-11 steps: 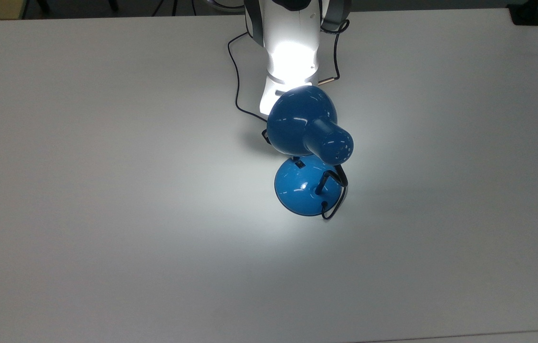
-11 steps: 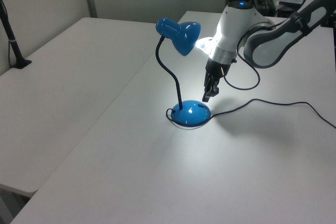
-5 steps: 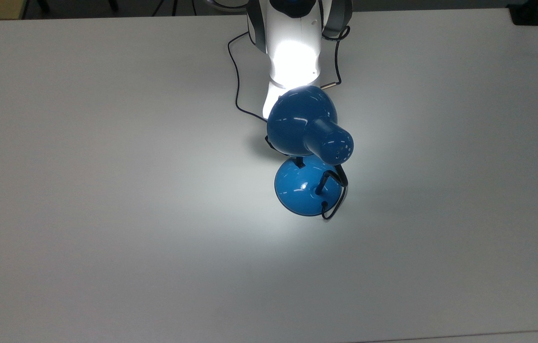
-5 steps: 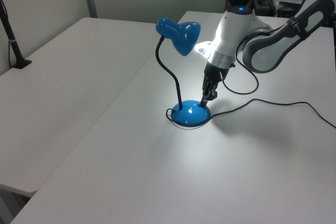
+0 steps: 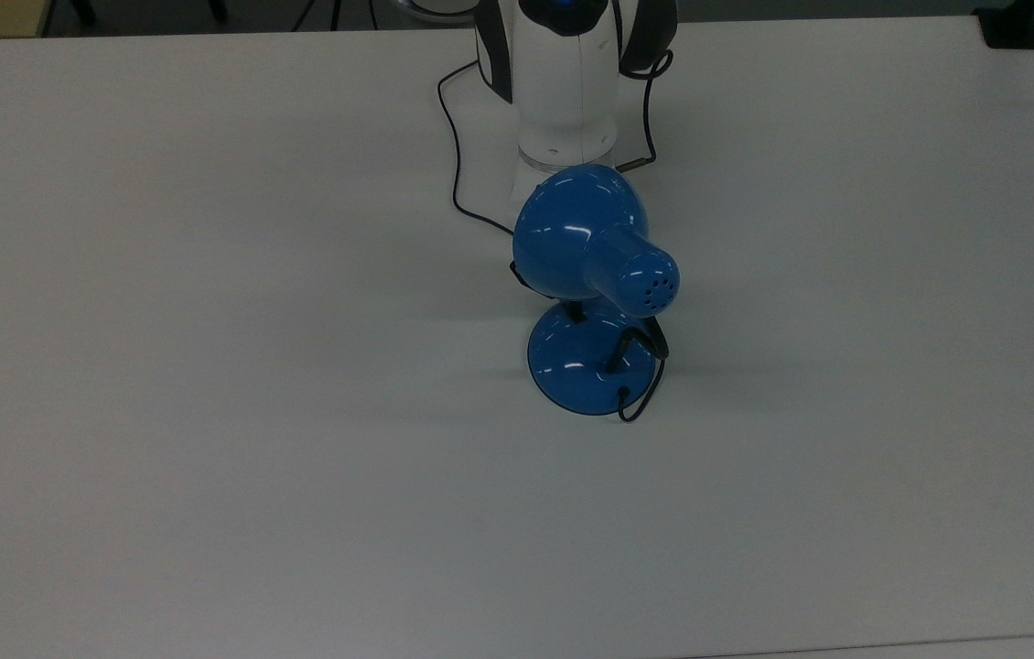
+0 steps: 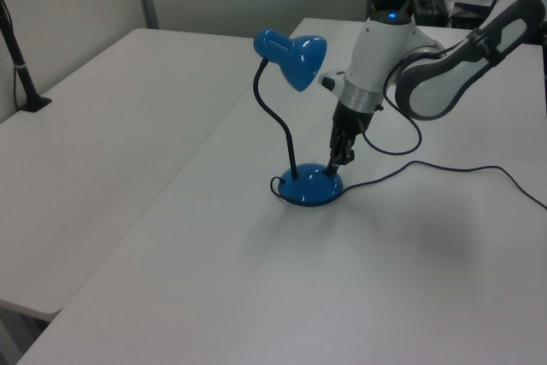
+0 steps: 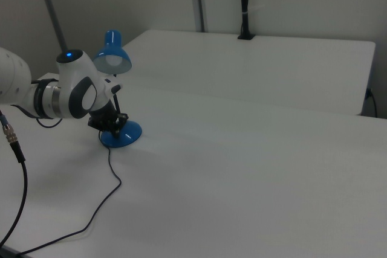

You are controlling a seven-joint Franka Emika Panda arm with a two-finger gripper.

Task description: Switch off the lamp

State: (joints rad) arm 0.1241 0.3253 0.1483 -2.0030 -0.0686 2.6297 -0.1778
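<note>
The blue lamp stands mid-table and gives no light; its shade [image 5: 581, 233] hangs over the round base [image 5: 572, 375]. In the left view the shade [image 6: 295, 55] sits on a curved black gooseneck [image 6: 275, 121] above the base [image 6: 312, 186]. My gripper [image 6: 334, 163] points down with its fingers together, tip touching the top of the base on the left view's right side. The right view has the gripper [image 7: 114, 126] pressed onto the base [image 7: 123, 136] under the shade [image 7: 113, 56]. In the top view the shade hides the fingertips.
The lamp's black cord [image 6: 444, 167] trails across the white table [image 5: 206, 366] towards the arm's base, looping past the white wrist [image 5: 567, 91]. A second white table [image 6: 111, 108] adjoins, with a black post [image 6: 21, 74] clamped at its far edge.
The lamp's light has gone out: the bright glow on the arm and table is gone. The gripper came down from just above the base onto it.
</note>
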